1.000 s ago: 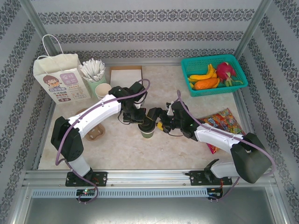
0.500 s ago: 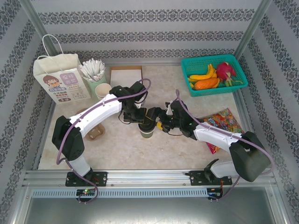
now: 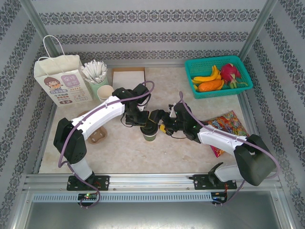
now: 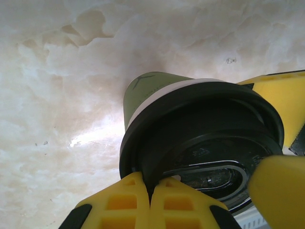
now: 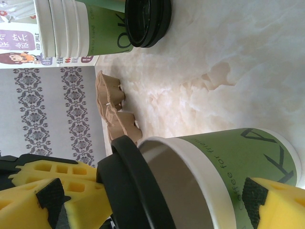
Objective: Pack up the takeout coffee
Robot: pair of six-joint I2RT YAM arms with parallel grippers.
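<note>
The takeout coffee (image 3: 149, 134) stood upright on the bench (image 3: 124, 155) near its middle, between the two arms and well apart from the paper bag (image 3: 62, 81) at the far left corner. The left claw (image 4: 150, 186) was nearly shut with something thin between its fingers. Their tips gripped the rim of the black lid (image 4: 205, 138), which suggests it was being used to seat the lid. In the right wrist view the lid looked steeply tilted at the cup's open mouth, so it was not yet on.

The right claw (image 5: 171, 200) was spread as wide as it goes and straddled the cup just under the lid. One pad (image 5: 279, 207) lay at the green wall, and the other sat beside the lid's edge. Whether those pads were actually pressing could not be told. The placement looked meant to brace the cup against tipping as the lid went on. Packing had not begun, and a cardboard carrier (image 5: 116, 112) lay nearby
</note>
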